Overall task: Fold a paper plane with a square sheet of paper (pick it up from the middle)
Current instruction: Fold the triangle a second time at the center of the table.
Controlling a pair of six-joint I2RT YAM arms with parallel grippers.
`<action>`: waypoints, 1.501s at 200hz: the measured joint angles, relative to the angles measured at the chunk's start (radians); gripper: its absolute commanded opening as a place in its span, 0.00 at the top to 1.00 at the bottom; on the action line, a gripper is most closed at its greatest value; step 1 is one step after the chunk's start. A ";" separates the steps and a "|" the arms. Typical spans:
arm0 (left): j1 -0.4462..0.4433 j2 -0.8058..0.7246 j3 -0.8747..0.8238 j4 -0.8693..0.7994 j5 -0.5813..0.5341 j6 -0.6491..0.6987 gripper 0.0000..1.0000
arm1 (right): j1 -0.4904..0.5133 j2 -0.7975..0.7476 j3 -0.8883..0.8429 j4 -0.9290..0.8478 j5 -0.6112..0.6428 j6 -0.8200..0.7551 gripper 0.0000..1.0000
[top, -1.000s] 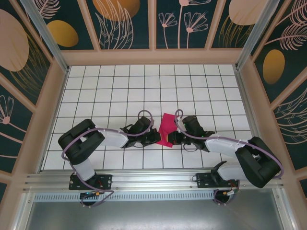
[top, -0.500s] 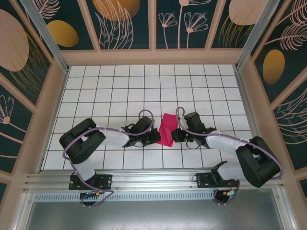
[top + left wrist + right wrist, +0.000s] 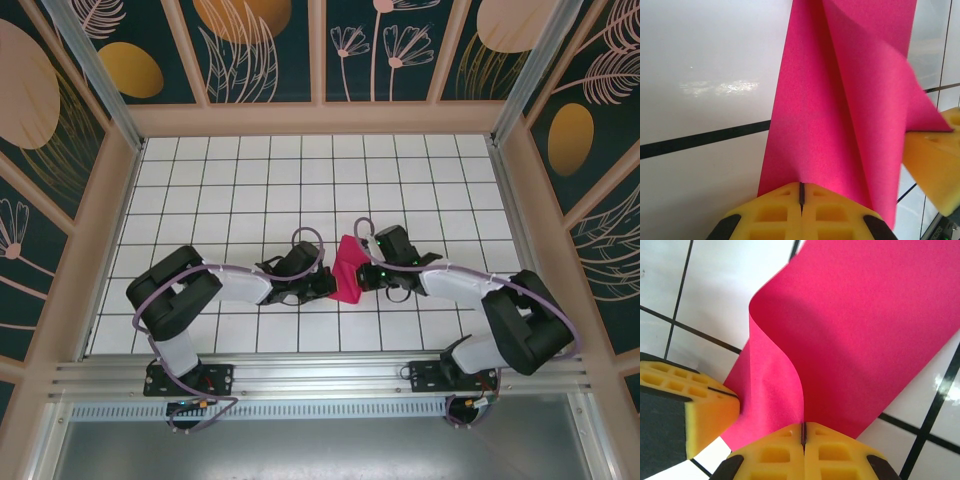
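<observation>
The magenta-pink creased paper sheet [image 3: 347, 270] is being pinched edgewise by left gripper [image 3: 801, 190] and right gripper [image 3: 803, 429] (wrist views); overhead, white-tiled tabletop [image 3: 250, 190] is being seen stretching all round it.

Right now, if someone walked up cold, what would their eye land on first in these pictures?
The magenta-pink paper, creased and partly folded, stands out at the middle of the white tiled table. The left gripper and the right gripper meet there from either side, each with its yellow pads shut on an edge of the paper. Behind, dark walls with gold ovals and leaf drawings frame the scene.
</observation>
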 measured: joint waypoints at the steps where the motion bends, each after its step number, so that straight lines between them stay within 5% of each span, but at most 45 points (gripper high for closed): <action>1: 0.000 0.000 0.000 0.000 0.000 0.000 0.95 | 0.001 0.001 0.004 -0.002 0.003 -0.003 1.00; 55: -0.006 -0.002 0.017 -0.032 -0.044 0.015 0.93 | 0.012 0.075 0.099 -0.068 0.044 -0.050 1.00; 129: -0.006 -0.127 0.012 -0.140 -0.161 0.031 0.76 | 0.085 0.068 0.097 -0.078 0.021 0.002 1.00; 224: -0.001 -0.639 -0.145 -0.320 -0.504 -0.041 0.78 | 0.271 0.003 0.096 0.115 0.034 0.264 1.00; 300: 0.005 -0.607 -0.181 -0.303 -0.481 -0.051 0.83 | 0.314 -0.006 0.069 0.151 0.065 0.331 1.00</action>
